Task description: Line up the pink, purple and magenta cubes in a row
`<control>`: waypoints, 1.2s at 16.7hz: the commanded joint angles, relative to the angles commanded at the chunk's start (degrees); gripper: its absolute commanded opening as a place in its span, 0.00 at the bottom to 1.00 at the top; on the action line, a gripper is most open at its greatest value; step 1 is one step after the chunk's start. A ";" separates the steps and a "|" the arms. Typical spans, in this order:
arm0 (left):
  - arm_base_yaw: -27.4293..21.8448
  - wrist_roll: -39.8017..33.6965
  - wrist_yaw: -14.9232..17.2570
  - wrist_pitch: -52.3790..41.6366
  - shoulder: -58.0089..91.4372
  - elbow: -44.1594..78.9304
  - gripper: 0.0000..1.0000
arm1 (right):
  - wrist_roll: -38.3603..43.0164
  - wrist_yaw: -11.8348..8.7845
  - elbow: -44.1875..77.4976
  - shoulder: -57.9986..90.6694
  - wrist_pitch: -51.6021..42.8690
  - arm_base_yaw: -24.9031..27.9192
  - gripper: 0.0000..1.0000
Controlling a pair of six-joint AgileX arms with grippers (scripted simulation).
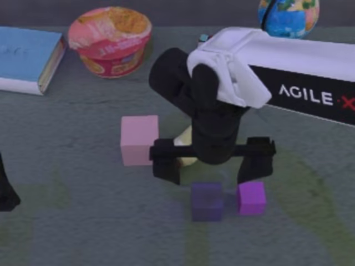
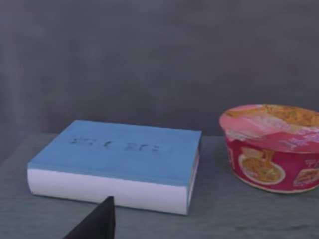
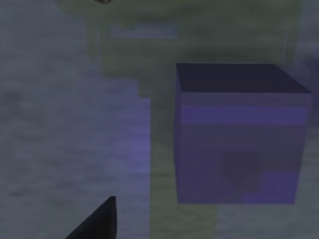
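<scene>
A grey worktop [image 1: 66, 166] seen from above, with the right arm reaching in from the right side. The right gripper [image 1: 212, 169] hangs with its two dark fingers [image 1: 166, 166] spread wide and released, holding nothing. The purple cube [image 1: 207, 201] sits on the worktop just in front of the gap between the fingers, nearer the camera's lower edge; the right wrist view shows it close up, standing free. The magenta cube [image 1: 252, 197] lies just beside the purple one, right under the right-hand finger, with a narrow gap between the two cubes. The larger pink cube [image 1: 139, 139] rests just outside the left-hand finger, apart from the other two. A pale yellowish thing peeks out behind the gripper, mostly hidden. Well behind the fingers stand a noodle bowl [image 1: 110, 40], whose inside cannot be told, a blue book [image 1: 28, 58], and a globe [image 1: 288, 15]. The left gripper [image 1: 6, 191] sits at the left edge; whether its fingers are released cannot be told.
</scene>
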 joint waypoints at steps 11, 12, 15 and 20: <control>-9.02 -9.27 0.18 -22.31 37.47 34.74 1.00 | -16.42 7.74 -27.41 -37.68 17.41 -14.03 1.00; -10.32 -10.64 0.17 -25.81 44.12 39.99 1.00 | -18.73 8.18 -32.11 -43.83 20.09 -16.29 1.00; -14.26 -14.76 0.22 -36.48 64.75 55.54 1.00 | -25.79 8.67 -47.32 -62.74 28.63 -23.36 1.00; -20.70 -21.32 0.49 -53.47 96.87 79.73 1.00 | -36.19 6.86 -71.08 -91.09 43.23 -34.15 1.00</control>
